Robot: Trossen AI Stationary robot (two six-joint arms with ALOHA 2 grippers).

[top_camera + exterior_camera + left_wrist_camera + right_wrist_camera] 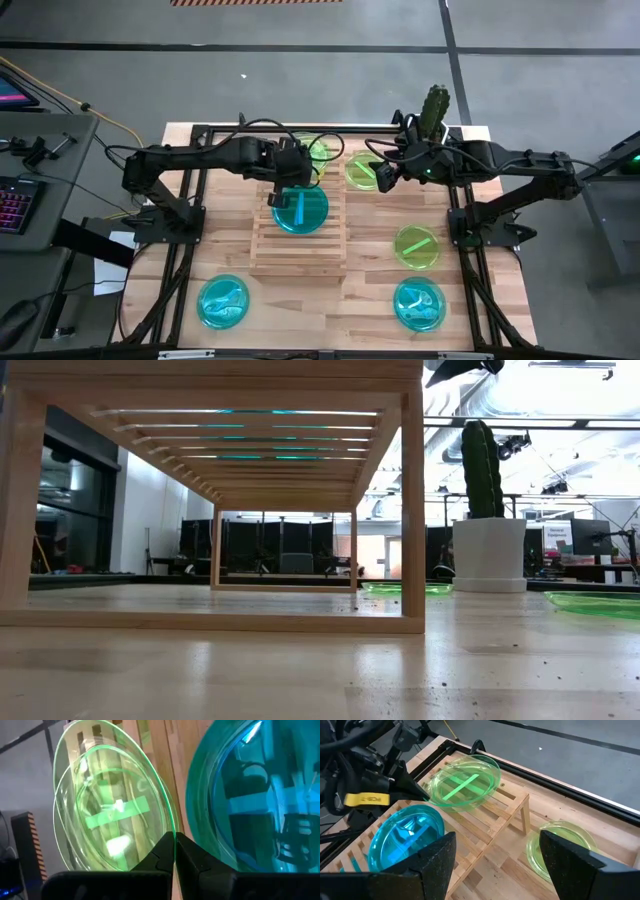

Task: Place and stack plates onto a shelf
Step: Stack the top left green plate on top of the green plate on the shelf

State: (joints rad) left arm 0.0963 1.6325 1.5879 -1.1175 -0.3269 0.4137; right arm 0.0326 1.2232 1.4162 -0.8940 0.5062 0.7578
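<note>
High view: left gripper (pixel 300 172) is over the shelf (pixel 298 250), beside a blue plate (pixel 300 210). Left wrist view: its fingers pinch a green plate (pixel 107 815) by the rim; thin, light, likely slippery. Right wrist view: right gripper (pixel 495 857) is spread, empty.

Lime-green plate (pixel 465 782) with green bar, cyan plate (pixel 407 837), light wooden shelf (pixel 296 250).

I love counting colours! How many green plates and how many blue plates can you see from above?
Green plates: 4
Blue plates: 3
Total: 7 plates
</note>
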